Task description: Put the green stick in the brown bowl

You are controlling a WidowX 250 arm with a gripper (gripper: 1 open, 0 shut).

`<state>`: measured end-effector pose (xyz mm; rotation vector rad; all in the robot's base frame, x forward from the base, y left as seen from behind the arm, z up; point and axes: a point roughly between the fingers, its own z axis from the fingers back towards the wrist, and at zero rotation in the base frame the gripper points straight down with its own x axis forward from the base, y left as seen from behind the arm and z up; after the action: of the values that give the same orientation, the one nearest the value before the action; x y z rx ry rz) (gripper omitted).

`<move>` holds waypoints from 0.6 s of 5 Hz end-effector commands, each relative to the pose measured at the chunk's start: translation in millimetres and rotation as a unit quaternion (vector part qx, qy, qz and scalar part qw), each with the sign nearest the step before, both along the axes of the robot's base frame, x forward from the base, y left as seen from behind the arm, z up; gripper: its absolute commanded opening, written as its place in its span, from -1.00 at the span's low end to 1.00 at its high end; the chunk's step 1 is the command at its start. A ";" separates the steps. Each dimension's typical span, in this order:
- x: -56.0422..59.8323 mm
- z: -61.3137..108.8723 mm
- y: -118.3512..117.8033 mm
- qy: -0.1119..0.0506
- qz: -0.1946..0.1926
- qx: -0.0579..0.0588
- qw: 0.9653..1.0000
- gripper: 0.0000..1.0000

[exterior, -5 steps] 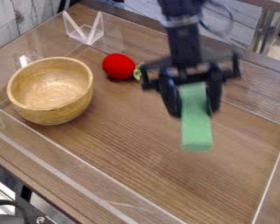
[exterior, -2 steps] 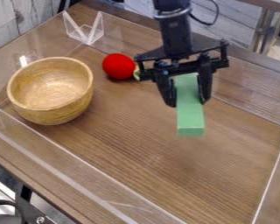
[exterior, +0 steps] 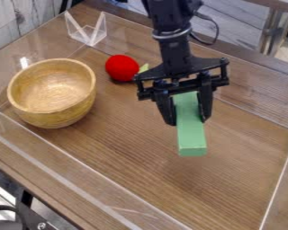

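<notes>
The green stick (exterior: 191, 131), a flat light green block, hangs lengthwise from my gripper (exterior: 185, 105), its lower end close above the wood table. The gripper points steeply down and is shut across the stick's upper end, one black finger (exterior: 166, 110) on each side. The brown bowl (exterior: 50, 91), round tan wood and empty, sits at the left, well apart from the gripper and stick.
A red ball-like fruit (exterior: 121, 66) lies just up-left of the gripper, between it and the bowl. A clear plastic stand (exterior: 85, 30) is at the back left. Low clear walls (exterior: 134, 208) border the table (exterior: 111, 148).
The gripper, with the green stick in it, has shifted slightly left and lower. The bowl and the red fruit have stayed put.
</notes>
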<state>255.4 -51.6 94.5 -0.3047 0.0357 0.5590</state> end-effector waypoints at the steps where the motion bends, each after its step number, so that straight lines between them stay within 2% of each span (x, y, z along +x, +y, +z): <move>1: 7.5 13.3 3.3 -0.029 0.033 -0.001 0.999 -1.00; 2: 9.9 14.3 5.9 -0.031 0.064 -0.002 0.997 -1.00; 3: 11.4 10.5 -2.1 -0.033 0.084 -0.003 0.996 -1.00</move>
<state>262.4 -53.0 90.7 -0.3137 -0.0001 0.7229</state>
